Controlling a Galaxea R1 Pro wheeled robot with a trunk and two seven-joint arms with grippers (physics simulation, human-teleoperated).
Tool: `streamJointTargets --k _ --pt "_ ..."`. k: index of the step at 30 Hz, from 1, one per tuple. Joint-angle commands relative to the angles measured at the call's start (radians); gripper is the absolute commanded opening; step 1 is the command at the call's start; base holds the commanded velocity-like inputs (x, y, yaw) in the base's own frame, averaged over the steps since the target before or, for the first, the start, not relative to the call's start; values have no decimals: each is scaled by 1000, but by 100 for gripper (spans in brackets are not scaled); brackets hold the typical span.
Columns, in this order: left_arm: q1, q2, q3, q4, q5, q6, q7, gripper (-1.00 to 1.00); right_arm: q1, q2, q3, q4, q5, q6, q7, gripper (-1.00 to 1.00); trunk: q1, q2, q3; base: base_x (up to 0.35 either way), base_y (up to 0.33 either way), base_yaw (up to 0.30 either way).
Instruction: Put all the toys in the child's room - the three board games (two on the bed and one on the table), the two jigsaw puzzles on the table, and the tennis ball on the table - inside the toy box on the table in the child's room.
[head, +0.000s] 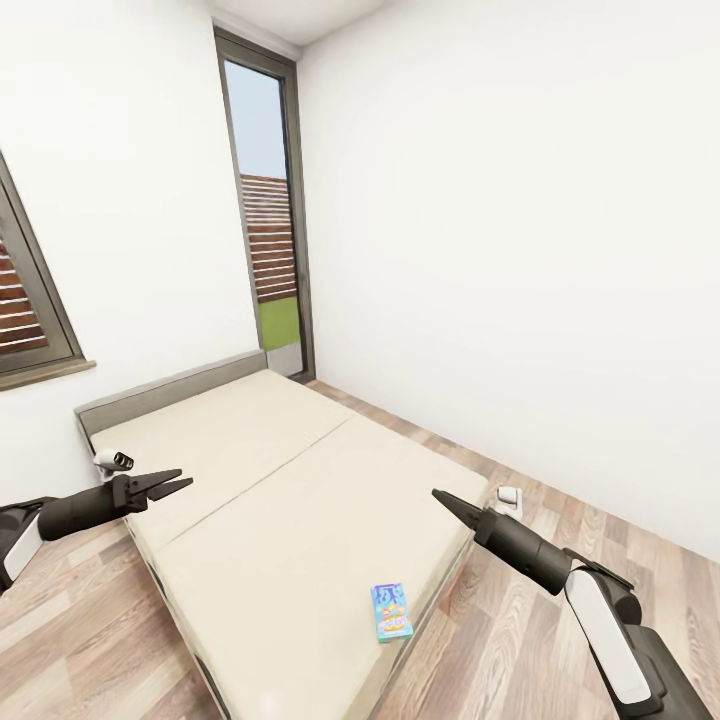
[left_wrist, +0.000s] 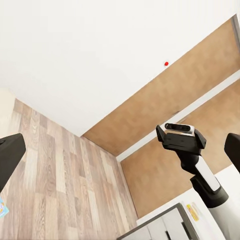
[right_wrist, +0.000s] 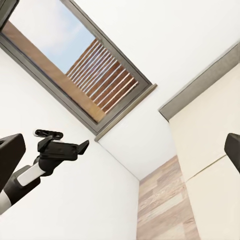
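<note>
A small blue board game (head: 392, 611) lies flat on the bed (head: 280, 480), near its front right edge. A corner of it also shows in the left wrist view (left_wrist: 2, 207). My left gripper (head: 175, 485) hovers open over the bed's left edge, with nothing between its fingers (left_wrist: 10, 155). My right gripper (head: 445, 497) hangs open and empty above the bed's right edge, up and to the right of the blue game, its fingers (right_wrist: 10, 150) spread wide. The table, toy box, jigsaw puzzles and tennis ball are out of view.
A grey headboard (head: 170, 388) stands against the left wall between two windows (head: 25, 300). A tall window (head: 268, 210) fills the far corner. Wood-plank floor (head: 560, 540) runs along the bed's right side. A red wall button (left_wrist: 166, 63) shows.
</note>
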Motion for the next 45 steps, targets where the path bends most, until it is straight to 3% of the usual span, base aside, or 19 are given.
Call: streamJointTargets --k 1,45 --pt "-1 0 0 0 0 11 -4 100 -1 0 -1 0 -6 7 0 100 1 -2 -2 2 0 0" --pt "-1 0 0 0 0 11 -4 100 -1 0 0 -1 -6 7 0 100 1 -2 -2 20 -8 16"
